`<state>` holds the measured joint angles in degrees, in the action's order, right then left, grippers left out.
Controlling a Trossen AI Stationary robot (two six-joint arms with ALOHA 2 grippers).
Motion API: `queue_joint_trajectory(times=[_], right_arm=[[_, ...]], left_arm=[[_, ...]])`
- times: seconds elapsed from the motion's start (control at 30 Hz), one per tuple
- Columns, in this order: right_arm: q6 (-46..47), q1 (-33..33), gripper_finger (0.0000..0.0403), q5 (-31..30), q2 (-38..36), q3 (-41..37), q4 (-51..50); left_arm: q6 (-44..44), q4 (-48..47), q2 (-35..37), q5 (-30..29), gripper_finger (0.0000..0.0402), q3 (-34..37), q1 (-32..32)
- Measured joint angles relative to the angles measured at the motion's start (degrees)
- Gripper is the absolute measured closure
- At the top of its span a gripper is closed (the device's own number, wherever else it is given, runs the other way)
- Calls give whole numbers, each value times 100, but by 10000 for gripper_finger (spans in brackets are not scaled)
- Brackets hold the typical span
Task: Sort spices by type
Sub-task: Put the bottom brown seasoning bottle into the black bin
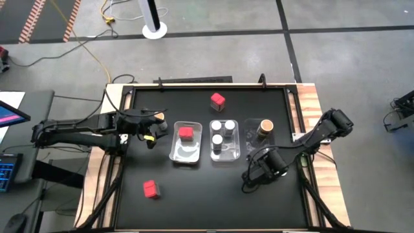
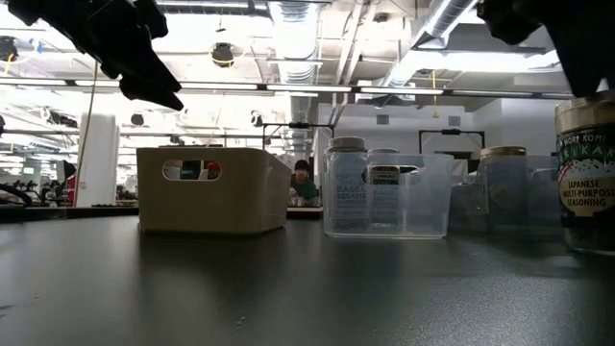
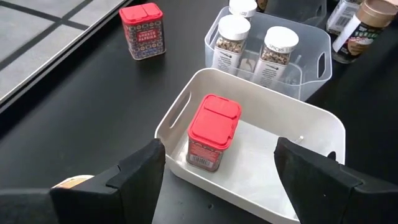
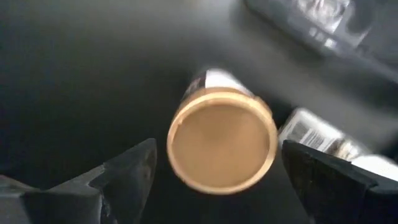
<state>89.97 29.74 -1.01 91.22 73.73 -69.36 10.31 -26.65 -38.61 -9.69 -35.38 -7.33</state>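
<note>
Setting: open-plan robotics lab or industrial workspace — exposed ceiling ducts (image 2: 288,34) and pipes (image 2: 437,19), strip lights, white columns (image 2: 96,159). Grey concrete floor (image 1: 336,58) with striped hazard tape (image 1: 39,19), loose cables (image 1: 90,52), a laptop (image 1: 8,139) beside the table (image 1: 213,194) — a person (image 2: 306,183) seated far behind.

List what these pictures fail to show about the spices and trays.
- High view: the right end effector covers the tan-lidded jar beneath it.
- Right wrist view: that jar's label is blurred.
- Low view: the left tray has opaque walls that hide the red box inside.
- Left wrist view: the picture edge cuts off a third white-lidded jar.
</note>
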Motion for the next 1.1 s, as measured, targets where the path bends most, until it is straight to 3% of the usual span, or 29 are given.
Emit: queue_joint_trajectory(times=[0.63, 0.83, 1.1], right_arm=[[258, -54, 34, 207, 378, -17, 75], [412, -54, 47, 113, 361, -27, -111], [508, -63, 69, 109, 358, -381, 466]], left_arm=[[-105, 1, 0, -4, 111, 0, 1], [-107, 0, 0, -4, 111, 0, 0], [-107, -4, 0, -4, 111, 0, 0]])
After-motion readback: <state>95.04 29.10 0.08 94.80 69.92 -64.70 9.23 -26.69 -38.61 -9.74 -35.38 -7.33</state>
